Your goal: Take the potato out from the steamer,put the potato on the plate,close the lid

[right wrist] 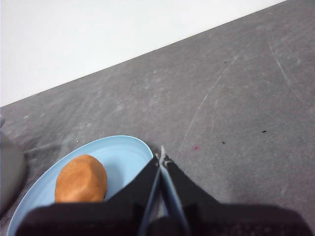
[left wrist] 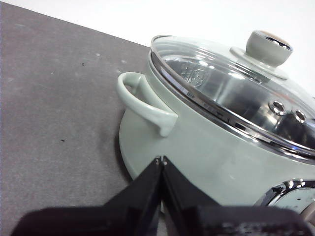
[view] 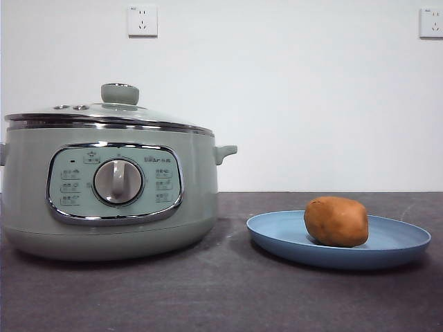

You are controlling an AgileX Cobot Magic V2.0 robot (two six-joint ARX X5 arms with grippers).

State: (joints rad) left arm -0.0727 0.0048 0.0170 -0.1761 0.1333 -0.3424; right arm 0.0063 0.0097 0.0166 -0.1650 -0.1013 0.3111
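The sage-green steamer (view: 111,187) stands on the left of the dark table with the glass lid (view: 111,111) shut on it. The orange-brown potato (view: 336,220) lies on the light-blue plate (view: 398,242) at the right. My left gripper (left wrist: 161,160) is shut and empty, beside the steamer (left wrist: 197,142) near its side handle (left wrist: 145,103), with the lid (left wrist: 231,83) in sight. My right gripper (right wrist: 161,158) is shut and empty, above the edge of the plate (right wrist: 123,150), beside the potato (right wrist: 81,179). Neither arm shows in the front view.
A white wall with two sockets (view: 142,21) rises behind the table. Dark grey tabletop (view: 228,297) lies in front of the steamer and plate, and more of it (right wrist: 246,98) stretches beyond the plate.
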